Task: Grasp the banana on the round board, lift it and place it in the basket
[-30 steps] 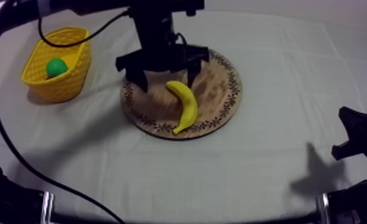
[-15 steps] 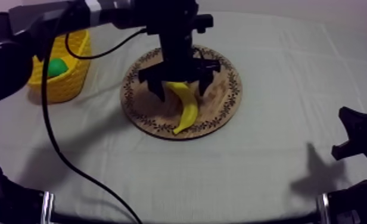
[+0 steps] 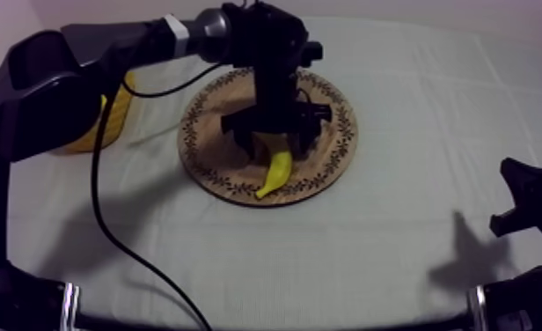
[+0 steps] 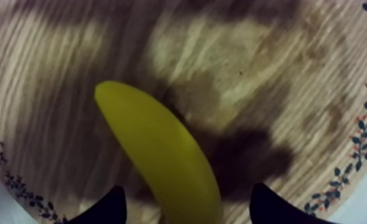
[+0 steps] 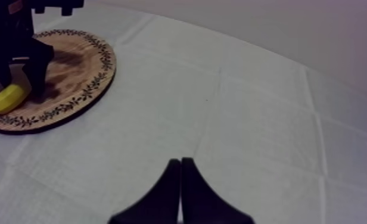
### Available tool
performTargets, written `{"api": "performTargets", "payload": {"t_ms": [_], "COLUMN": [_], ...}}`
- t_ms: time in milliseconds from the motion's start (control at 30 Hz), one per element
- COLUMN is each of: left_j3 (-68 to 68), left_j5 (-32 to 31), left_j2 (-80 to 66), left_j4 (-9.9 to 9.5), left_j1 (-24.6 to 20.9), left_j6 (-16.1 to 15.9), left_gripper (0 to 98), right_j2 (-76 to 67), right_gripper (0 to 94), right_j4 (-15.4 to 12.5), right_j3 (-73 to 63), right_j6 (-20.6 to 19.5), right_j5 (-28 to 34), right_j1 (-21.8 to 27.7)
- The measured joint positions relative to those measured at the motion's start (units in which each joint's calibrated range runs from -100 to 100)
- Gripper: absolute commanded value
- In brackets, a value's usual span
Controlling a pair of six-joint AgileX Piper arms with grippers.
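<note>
The left gripper (image 3: 281, 148) hangs wide open astride the banana (image 3: 275, 172), which lies on the near side of the board (image 3: 206, 167), so closing should catch it. The basket (image 3: 116, 119) sits at the far left, partly behind that arm, with the way to it clear. The right gripper (image 5: 180, 182) rests closed and empty, near right.

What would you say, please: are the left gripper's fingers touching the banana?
Apart. In the left wrist view the fingers stand open at either side of the banana, with bare board showing in both gaps.
</note>
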Motion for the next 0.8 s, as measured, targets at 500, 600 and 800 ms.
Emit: {"api": "performTargets", "payload": {"t_ms": [500, 600, 800], "left_j3": [-3.18, -3.5, -2.7], "left_j5": [0.78, 0.82, 0.74], "left_j2": [3.12, 3.12, 1.44], "left_j4": [0.39, 0.21, -0.1], "left_j1": [-0.2, -0.23, -0.54], "left_j6": [-1.37, -1.73, -2.41], "left_gripper": [35.0, 26.2, 21.7], "right_j2": [0.0, 0.0, 0.0], "right_gripper": [0.3, 0.3, 0.3], "right_j4": [0.0, 0.0, 0.0], "right_j3": [0.0, 0.0, 0.0], "right_j6": [0.0, 0.0, 0.0], "right_j5": [0.0, 0.0, 0.0], "right_j1": [0.0, 0.0, 0.0]}}
